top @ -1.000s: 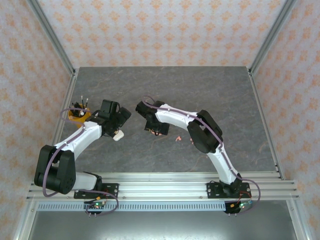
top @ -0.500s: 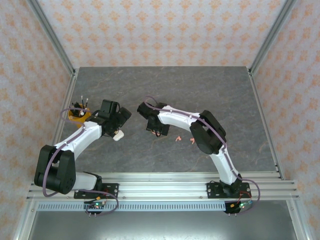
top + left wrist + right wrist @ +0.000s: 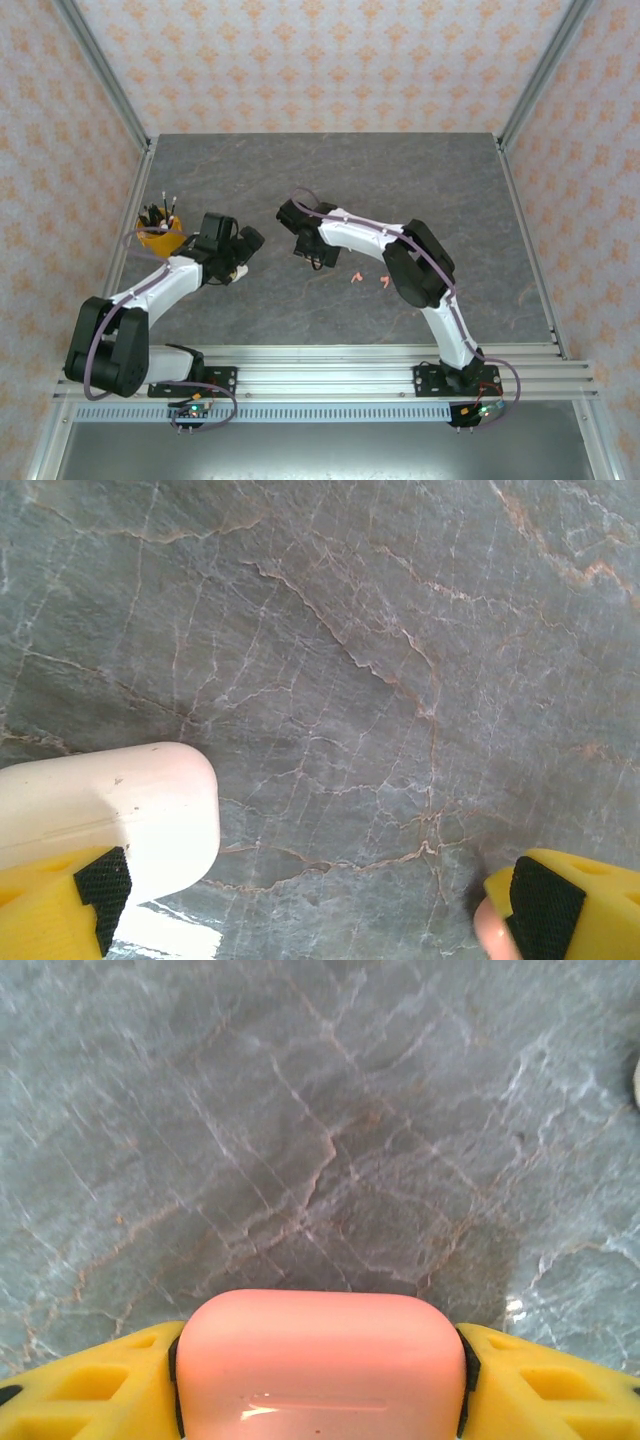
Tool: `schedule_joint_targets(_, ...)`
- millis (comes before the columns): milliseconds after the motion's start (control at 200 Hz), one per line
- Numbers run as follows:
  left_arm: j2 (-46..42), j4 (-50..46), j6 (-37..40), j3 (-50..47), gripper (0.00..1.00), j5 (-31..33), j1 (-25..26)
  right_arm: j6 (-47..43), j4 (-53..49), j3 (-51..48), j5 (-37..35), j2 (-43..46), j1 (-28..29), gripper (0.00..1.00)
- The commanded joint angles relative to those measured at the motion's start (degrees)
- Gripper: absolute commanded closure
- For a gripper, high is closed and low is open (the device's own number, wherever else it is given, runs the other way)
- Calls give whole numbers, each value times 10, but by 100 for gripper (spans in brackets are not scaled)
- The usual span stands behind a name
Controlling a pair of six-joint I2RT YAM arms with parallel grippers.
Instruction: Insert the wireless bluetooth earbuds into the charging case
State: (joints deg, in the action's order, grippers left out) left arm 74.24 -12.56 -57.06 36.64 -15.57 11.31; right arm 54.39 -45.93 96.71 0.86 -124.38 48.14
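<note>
The grey worktop [image 3: 330, 180] spreads out beneath both my wrists. My right gripper [image 3: 320, 1400] is clamped across a salmon-pink charging case [image 3: 318, 1345], pinched at its two ends, I judge to keep it steady for loading. My left gripper [image 3: 310, 900] stands wide open and holds nothing. A white case [image 3: 110, 810] lies by its left finger, likely lined up for a grasp. Two pink earbuds [image 3: 355, 278] rest on the worktop near my right gripper, off to its right, not yet in any case.
</note>
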Motion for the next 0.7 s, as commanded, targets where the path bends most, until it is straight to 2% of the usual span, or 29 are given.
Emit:
schedule_joint_targets(0,-21,51,12,-24,0,-9,11,15,6,21,-10,31,-17,38)
schedule_joint_targets(330,-17,209,43,-70,0,-2,93,22,16,44,17,41,-57,38)
schedule_joint_targets(691,87,438,76,-93,1,-11,138,39,32,45,45,52,-74,38)
